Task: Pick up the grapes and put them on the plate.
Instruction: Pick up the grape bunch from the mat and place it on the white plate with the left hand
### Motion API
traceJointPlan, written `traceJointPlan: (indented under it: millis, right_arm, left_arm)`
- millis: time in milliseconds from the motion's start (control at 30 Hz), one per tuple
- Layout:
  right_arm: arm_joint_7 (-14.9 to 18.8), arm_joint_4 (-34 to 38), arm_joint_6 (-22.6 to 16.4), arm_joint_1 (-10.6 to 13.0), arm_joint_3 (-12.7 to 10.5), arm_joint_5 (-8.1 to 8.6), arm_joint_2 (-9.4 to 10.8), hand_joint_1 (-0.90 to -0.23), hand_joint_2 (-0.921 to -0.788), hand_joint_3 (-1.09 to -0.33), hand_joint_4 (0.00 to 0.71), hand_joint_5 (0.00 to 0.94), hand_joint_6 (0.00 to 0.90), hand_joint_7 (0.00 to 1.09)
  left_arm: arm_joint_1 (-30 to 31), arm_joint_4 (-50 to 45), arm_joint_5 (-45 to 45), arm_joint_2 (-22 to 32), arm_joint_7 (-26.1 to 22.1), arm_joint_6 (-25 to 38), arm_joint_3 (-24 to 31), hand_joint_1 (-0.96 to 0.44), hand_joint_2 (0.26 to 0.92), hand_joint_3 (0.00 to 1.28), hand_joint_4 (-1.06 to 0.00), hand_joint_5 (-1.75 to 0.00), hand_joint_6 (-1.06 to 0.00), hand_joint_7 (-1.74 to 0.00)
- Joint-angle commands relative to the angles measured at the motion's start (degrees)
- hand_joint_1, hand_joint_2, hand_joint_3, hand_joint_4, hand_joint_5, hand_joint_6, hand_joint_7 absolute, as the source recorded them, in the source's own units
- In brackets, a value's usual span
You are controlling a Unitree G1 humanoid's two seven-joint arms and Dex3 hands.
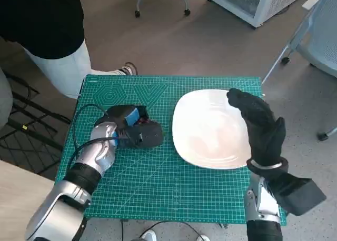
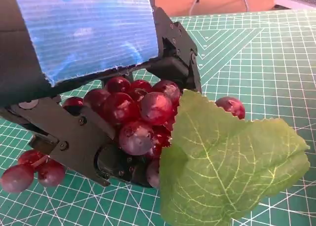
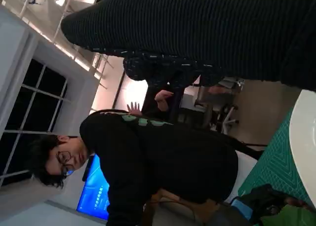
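The left hand (image 1: 131,126) rests low on the green mat (image 1: 158,183), left of the plate (image 1: 210,130); its fingers (image 2: 74,137) close around the grapes (image 2: 138,112), which sit directly beneath the taped back and between the black fingers; the hand grips the bunch. In the left wrist view, several red grapes protrude past the fingers on either side, and one lies on the mat apart from the cluster; a green leaf (image 2: 227,162) attached to the bunch spreads over the mat beyond the fingertips. The grapes are on the mat, not on the plate; the plate is white and lies just beside the left hand. The right hand (image 1: 258,126) is over the plate's right rim, fingers extended and apart, holding nothing. A person (image 3: 148,157) in a black top shows in the right wrist view.
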Motion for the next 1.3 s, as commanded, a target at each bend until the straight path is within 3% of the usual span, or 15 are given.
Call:
traceJointPlan:
  millis: [33, 133, 333, 533, 800, 1067, 1200, 1300]
  right_arm:
    - [0.3, 0.9, 0.8, 0.5, -0.2, 0.63, 0.2, -0.663, -0.921, -0.755, 0.456, 0.000, 0.011, 0.49]
    - [0.3, 0.9, 0.8, 0.4, -0.2, 0.66, 0.2, -0.663, -0.921, -0.755, 0.456, 0.000, 0.012, 0.49]
    - [0.2, 0.8, 0.8, 0.3, -0.1, 0.59, 0.4, -0.663, -0.921, -0.755, 0.456, 0.000, 0.011, 0.49]
    - [0.2, 0.9, 0.8, 0.2, -0.1, 0.54, 0.4, -0.663, -0.921, -0.757, 0.455, 0.000, 0.010, 0.49]
    - [0.2, 1.0, 0.6, 0.1, -0.2, 0.49, 0.4, -0.663, -0.921, -0.757, 0.455, 0.000, 0.009, 0.49]
    - [0.3, 1.3, 0.8, -0.3, -0.3, 0.73, 0.3, -0.663, -0.921, -0.757, 0.455, 0.000, 0.009, 0.49]
    - [0.3, 1.3, 0.8, -0.4, -0.4, 0.74, 0.2, -0.663, -0.921, -0.757, 0.455, 0.000, 0.008, 0.49]
    - [0.3, 1.5, 0.8, -0.6, -0.4, 0.80, 0.2, -0.663, -0.921, -0.758, 0.455, 0.000, 0.008, 0.49]
  left_arm:
    - [3.2, -0.4, -0.2, 0.4, -1.5, 0.4, -0.3, 0.00, 0.921, 0.16, -0.53, -1.50, -0.63, -1.00]
    - [3.6, -1.9, -0.4, 0.9, -1.8, 0.5, 0.0, 0.00, 0.921, 0.17, -0.51, -1.52, -0.63, -0.99]
    - [4.9, -6.4, -0.6, 2.0, -2.5, 1.2, 0.8, 0.00, 0.921, 0.20, -0.49, -1.40, -0.52, -1.26]
    - [7.7, -15.2, -0.8, 4.2, -3.7, 2.1, 2.5, 0.00, 0.921, 0.24, -0.45, -1.40, -0.47, -1.35]
    - [12.4, -27.8, -1.1, 7.1, -4.7, 2.4, 5.8, 0.00, 0.921, 0.23, -0.47, -1.38, -0.48, -1.35]
    - [15.6, -37.8, -0.7, 8.7, -4.7, 2.9, 9.2, 0.01, 0.921, 0.20, -0.47, -1.54, -0.58, -1.05]
    - [16.8, -42.9, -0.3, 9.4, -5.1, 3.7, 10.7, 0.01, 0.921, 0.20, -0.49, -1.53, -0.57, -1.06]
    - [17.8, -46.3, -0.2, 9.8, -5.2, 4.0, 12.0, 0.00, 0.921, 0.19, -0.52, -1.43, -0.54, -1.16]
